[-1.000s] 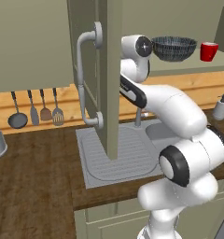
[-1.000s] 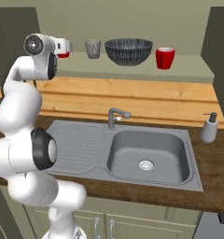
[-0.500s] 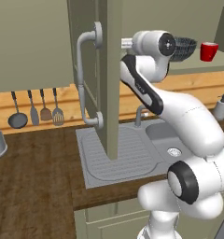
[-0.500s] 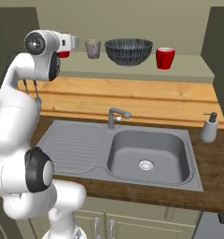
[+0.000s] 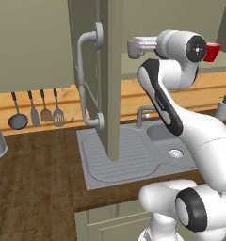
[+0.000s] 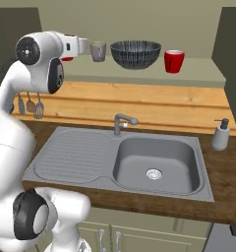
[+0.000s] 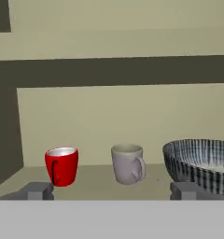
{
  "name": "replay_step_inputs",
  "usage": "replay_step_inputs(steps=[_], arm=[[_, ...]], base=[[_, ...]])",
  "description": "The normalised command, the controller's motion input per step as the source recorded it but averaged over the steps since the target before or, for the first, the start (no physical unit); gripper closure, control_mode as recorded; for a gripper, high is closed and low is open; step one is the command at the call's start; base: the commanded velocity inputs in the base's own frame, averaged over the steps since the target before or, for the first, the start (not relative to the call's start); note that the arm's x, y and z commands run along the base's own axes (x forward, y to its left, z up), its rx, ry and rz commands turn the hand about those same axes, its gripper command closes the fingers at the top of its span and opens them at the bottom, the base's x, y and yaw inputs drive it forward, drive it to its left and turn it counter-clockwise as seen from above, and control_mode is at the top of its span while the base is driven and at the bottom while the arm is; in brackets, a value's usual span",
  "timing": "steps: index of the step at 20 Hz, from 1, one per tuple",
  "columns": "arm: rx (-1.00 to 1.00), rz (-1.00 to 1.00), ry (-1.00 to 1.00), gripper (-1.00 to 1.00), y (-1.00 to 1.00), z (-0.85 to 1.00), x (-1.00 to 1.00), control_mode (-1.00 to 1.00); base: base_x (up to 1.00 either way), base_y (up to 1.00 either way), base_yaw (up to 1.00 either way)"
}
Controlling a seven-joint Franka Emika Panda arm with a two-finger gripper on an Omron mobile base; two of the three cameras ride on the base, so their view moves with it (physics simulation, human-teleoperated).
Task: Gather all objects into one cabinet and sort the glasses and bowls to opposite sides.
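Hand (image 7: pixel 112 191) released and empty, we hover level with the shelf (image 7: pixel 100 184), grey mug (image 7: pixel 128 163) centred between our fingertips, likely next to move.

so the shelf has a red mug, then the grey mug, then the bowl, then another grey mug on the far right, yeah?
Not quite: the mug on the far right is red, not grey. The right base view shows the grey mug, then the dark ribbed bowl, then a red mug at the right end. The other red mug stands left of the grey one in the hand view, so the rest of your order holds.
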Motion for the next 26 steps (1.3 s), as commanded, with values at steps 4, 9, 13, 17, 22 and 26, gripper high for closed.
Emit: replay_step_inputs(steps=[4, 9, 13, 17, 22, 26], arm=[[0.00, -0.16, -0.07, -1.00, -0.57, 0.04, -0.76, -1.00], [0.00, -0.15, -0.06, -1.00, -0.56, 0.12, -0.82, -1.00], [0.00, -0.12, -0.01, -1.00, -0.57, 0.05, -0.68, -1.00], [0.05, -0.05, 0.00, -1.00, -0.72, 0.24, -0.54, -1.00], [0.07, -0.01, 0.00, -1.00, -0.74, 0.26, -0.57, -1.00], [0.03, 0.00, 0.08, -1.00, -0.45, 0.02, -0.45, -1.00]], base=[[0.00, 0.00, 0.00], [0.00, 0.00, 0.00], [0.00, 0.00, 0.00], [0.00, 0.00, 0.00], [0.00, 0.00, 0.00], [0.00, 0.00, 0.00]])
